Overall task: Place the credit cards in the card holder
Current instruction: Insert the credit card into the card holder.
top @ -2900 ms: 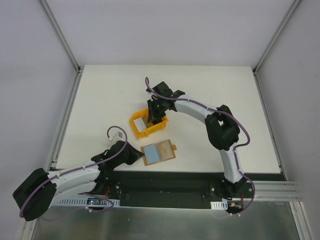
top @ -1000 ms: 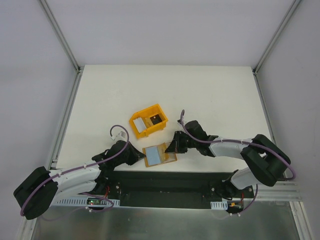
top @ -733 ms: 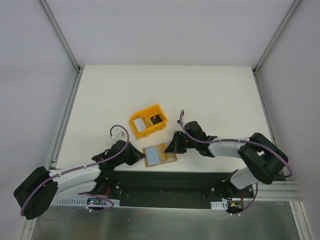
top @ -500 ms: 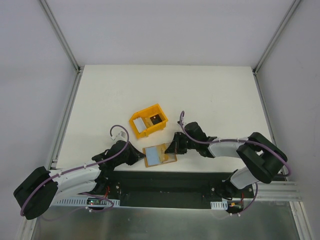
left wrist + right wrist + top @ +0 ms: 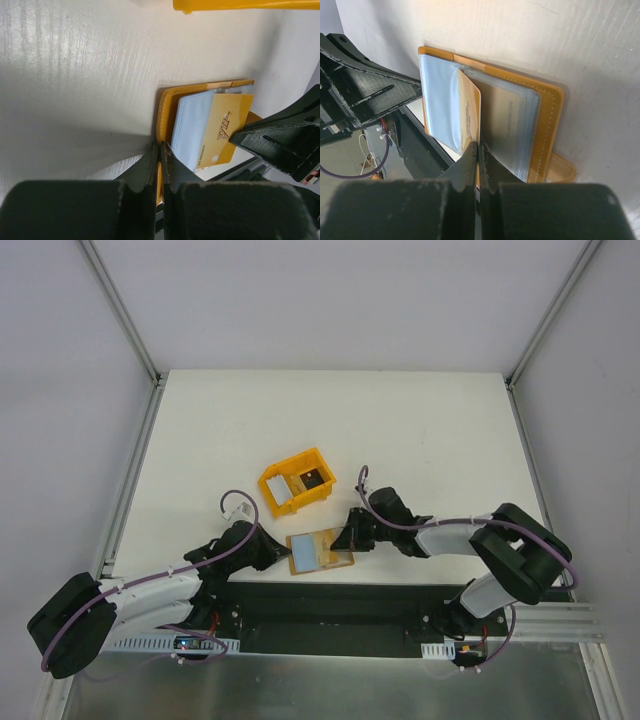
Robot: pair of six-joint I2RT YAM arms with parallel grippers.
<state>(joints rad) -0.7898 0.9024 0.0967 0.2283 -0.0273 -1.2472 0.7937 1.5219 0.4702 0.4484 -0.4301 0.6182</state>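
Note:
The card holder (image 5: 318,552) lies open near the table's front edge, orange-tan with pale grey pockets (image 5: 191,127). My left gripper (image 5: 160,146) is shut on its orange left rim (image 5: 166,112). My right gripper (image 5: 479,145) is shut on a tan credit card (image 5: 469,112) marked VIP (image 5: 225,129). The card is held tilted above the pockets, over the holder's middle. In the top view the right gripper (image 5: 351,537) sits at the holder's right edge and the left gripper (image 5: 277,552) at its left. A grey card (image 5: 278,483) and a dark card (image 5: 314,478) rest in the yellow bin.
The yellow-orange plastic bin (image 5: 297,498) stands just behind the holder. The holder's snap tab (image 5: 561,168) sticks out on the right side. The black base rail (image 5: 330,602) runs directly in front of the holder, and both arms lie low over it.
The right gripper has left the bin and come down to the holder with the tan card. In the last second it has edged the card slightly left over the pockets. The left arm has stayed put.

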